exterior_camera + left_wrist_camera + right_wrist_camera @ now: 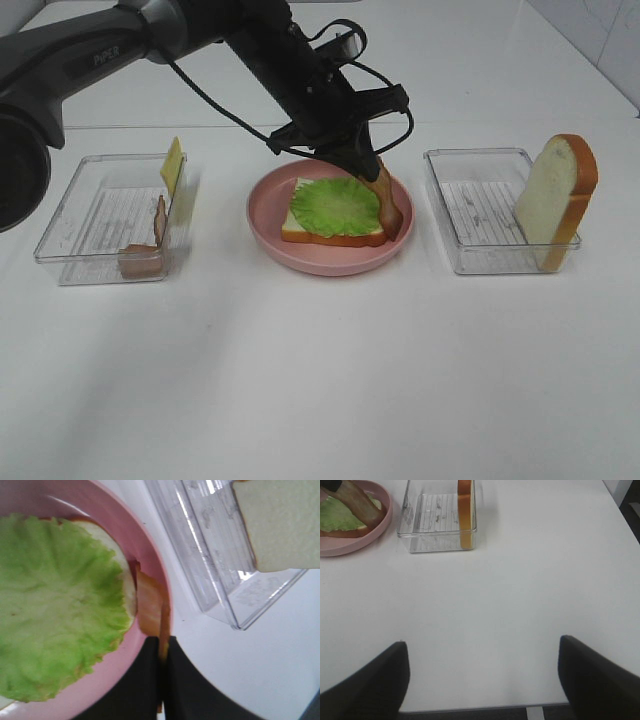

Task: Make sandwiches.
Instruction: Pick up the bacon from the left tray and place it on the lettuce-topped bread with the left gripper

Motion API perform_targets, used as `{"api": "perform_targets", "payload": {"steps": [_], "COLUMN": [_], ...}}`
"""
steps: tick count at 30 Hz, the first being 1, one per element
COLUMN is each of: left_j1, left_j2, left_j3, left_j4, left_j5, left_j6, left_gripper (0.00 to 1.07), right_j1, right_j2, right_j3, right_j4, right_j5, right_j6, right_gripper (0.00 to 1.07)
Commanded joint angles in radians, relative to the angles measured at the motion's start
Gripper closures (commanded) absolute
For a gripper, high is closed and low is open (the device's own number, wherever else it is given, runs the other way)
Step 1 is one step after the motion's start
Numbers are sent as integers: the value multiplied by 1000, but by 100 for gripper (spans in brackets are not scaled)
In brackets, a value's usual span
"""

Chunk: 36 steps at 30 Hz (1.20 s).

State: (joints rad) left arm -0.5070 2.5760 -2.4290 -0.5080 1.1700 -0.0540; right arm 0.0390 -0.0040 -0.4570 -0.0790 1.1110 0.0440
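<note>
On the pink plate (330, 266) lies one bread slice (300, 188) of the sandwiches, covered by a green lettuce leaf (335, 207). My left gripper (366, 160) reaches over the plate's right side, shut on a brown bacon strip (386, 200) that hangs down with its lower end touching the plate beside the bread. The left wrist view shows the bacon strip (149, 607) pinched between the black fingers (145, 680), next to the lettuce (55, 605). My right gripper (482, 675) is open over bare table, holding nothing.
A clear tray (80, 225) on the left holds a yellow cheese square (172, 163) and more bacon strips (148, 252). A clear tray (470, 215) on the right holds a second bread slice (556, 200) standing upright against its right wall.
</note>
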Motion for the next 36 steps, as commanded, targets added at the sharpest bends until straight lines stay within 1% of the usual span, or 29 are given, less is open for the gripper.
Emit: {"api": "perform_targets", "payload": {"steps": [1,2,3,5,8,10,19,20,21,22,23,24,25,26,27,28,29,30,31,32,33,34,36], "left_j1": [0,2,2,2,2,2,2,2,2,2,2,2,2,2,2,2,2,2,2,2,2,2,2], "left_j2": [1,1,1,1,1,1,5,5,5,5,5,5,5,5,5,5,5,5,5,5,3,3,3], "left_j3": [-7,-7,-7,-7,-7,-7,-7,-7,-7,-7,-7,-7,-7,-7,-7,-7,-7,-7,-7,-7,-10,-10,-46], "left_j4": [67,93,93,208,226,278,310,309,309,311,316,316,316,316,316,316,316,318,320,320,320,320,322], "left_j5": [-10,-11,-11,-29,-34,-40,-21,-23,-23,-27,-31,-31,-31,-31,-31,-31,-31,-31,-26,-26,-11,-11,32], "left_j6": [-24,-39,-39,-73,-84,-111,-115,-133,-133,-149,-166,-166,-166,-166,-165,-165,-165,-165,-164,-164,-157,-157,-139], "left_gripper": [107,107,107,107,107,107,107,107,107,107,103,103,90,90,80,55,55,44,18,18,5,5,5], "right_j1": [-2,-2,-2,-2,-2,-2,-2,-2,-2,-2,-2,-2,-2,-2,-2,-2,-2,-2,-2,-2,-2,-2,-2], "right_j2": [-21,-21,-21,-21,-21,-21,-21,-21,-21,-21,-21,-21,-21,-21,-21,-21,-21,-21,-21,-21,-21,-21,-21], "right_j3": [3,3,3,3,3,3,3,3,3,3,3,3,3,3,3,3,3,3,3,3,3,3,3], "right_j4": [2,2,2,2,2,2,2,2,2,2,2,2,2,2,2,2,2,2,2,2,2,2,2], "right_j5": [-7,-7,-7,-7,-7,-7,-7,-7,-7,-7,-7,-7,-7,-7,-7,-7,-7,-7,-7,-7,-7,-7,-7], "right_j6": [5,5,5,5,5,5,5,5,5,5,5,5,5,5,5,5,5,5,5,5,5,5,5], "right_gripper": [27,27,27,27,27,27,27,27,27,27,27,27,27,27,27,27,27,27,27,27,27,27,27]}}
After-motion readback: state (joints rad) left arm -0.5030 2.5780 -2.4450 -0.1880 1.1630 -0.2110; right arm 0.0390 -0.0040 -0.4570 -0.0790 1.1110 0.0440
